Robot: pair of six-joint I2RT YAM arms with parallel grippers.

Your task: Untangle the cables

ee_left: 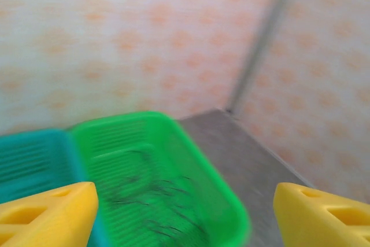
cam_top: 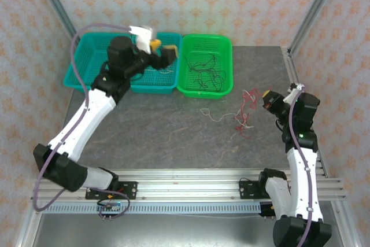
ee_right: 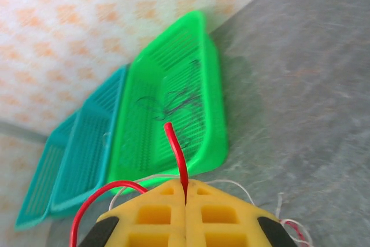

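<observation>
The right tool [ee_right: 185, 188] pinches a red cable [ee_right: 177, 150] above the table [ee_right: 300, 85]; the left tool [cam_top: 163, 50] hangs spread over the teal basket [cam_top: 87, 56].

Nothing readable is showing here: no text, label, brand, number or sign is standing out on any surface. The small blue circuit board [cam_top: 111, 205], sitting just below the long silver aluminium rail [cam_top: 191, 192], is appearing too small for any print on it to be made out.
</observation>
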